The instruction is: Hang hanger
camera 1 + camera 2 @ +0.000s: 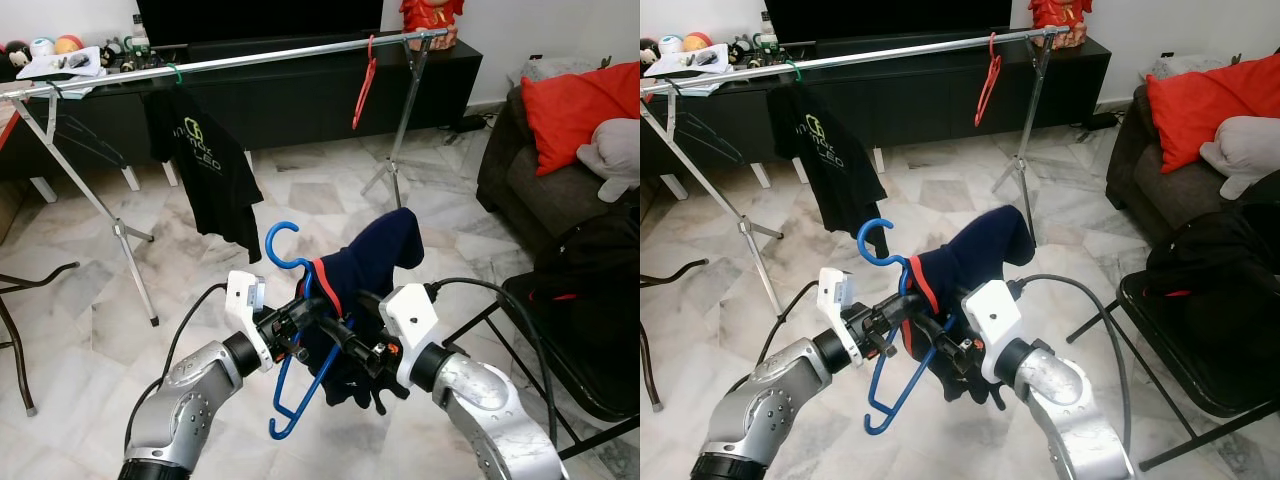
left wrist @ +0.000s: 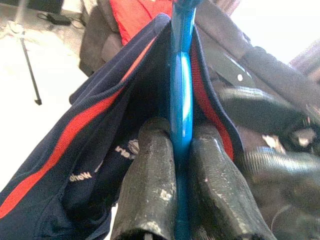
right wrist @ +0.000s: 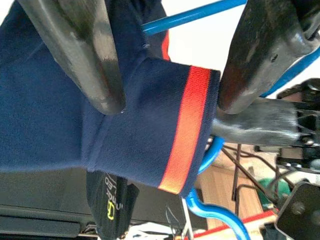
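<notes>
A blue plastic hanger (image 1: 283,240) carries a navy shirt (image 1: 375,255) with red trim, held low in front of me. My left gripper (image 1: 300,318) is shut on the hanger's bar; in the left wrist view its fingers (image 2: 150,170) pinch the blue bar (image 2: 181,75) inside the shirt's collar. My right gripper (image 3: 167,102) is open, its fingers spread across the shirt's red-edged collar (image 3: 190,125). The metal clothes rail (image 1: 250,60) stands further ahead, across the room.
A black T-shirt (image 1: 205,160) and an empty red hanger (image 1: 365,85) hang on the rail. Behind it runs a black TV cabinet (image 1: 300,100). A dark sofa with a red cushion (image 1: 580,100) and a black folding chair (image 1: 590,290) stand at the right. The floor is marble.
</notes>
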Tool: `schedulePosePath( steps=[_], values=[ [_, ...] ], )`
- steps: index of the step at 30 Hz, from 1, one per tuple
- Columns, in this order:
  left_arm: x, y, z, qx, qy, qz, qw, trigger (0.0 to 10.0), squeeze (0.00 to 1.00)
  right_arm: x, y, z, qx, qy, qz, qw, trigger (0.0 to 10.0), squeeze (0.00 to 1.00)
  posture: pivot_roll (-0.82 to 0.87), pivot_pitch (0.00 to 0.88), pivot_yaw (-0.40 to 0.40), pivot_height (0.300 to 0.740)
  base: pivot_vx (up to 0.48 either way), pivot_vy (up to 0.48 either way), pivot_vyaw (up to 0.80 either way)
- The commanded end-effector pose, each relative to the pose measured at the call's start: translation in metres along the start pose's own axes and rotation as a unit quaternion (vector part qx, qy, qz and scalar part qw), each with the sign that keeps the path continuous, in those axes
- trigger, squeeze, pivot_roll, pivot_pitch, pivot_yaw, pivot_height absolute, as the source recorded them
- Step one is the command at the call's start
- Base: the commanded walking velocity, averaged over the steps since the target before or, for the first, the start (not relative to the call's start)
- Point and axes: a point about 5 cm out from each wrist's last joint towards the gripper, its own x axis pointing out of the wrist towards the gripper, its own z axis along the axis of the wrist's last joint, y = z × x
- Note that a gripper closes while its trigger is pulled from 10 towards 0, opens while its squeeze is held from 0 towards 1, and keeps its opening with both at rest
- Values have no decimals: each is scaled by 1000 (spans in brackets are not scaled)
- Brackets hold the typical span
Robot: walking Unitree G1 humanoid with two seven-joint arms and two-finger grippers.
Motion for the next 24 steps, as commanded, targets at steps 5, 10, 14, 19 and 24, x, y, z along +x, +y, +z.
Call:
schedulePosePath(
  steps=[5,10,14,19,24],
  values=[
    [-7,0,-8,50,34,-21,998,10000,0,-21,-33,17,-39,-12,-33,999,10000,0,-68,115,-6,721,0,0,0],
    [-14,3,-13,90,52,-30,994,10000,0,-35,-56,26,-90,0,-5,996,10000,0,-73,111,-5,721,0,0,0],
    [-17,6,-15,116,57,-34,991,10000,0,-40,-63,30,-123,16,43,991,10000,0,-77,107,-6,721,0,0,0],
    [-21,7,-19,147,66,-49,986,10000,0,-45,-71,34,-139,38,152,978,10000,0,-92,94,-10,721,0,0,0],
    [-24,7,-26,184,93,-70,976,10000,0,-48,-76,21,-154,99,224,957,10000,0,-88,83,-17,721,0,0,0]
  ],
)
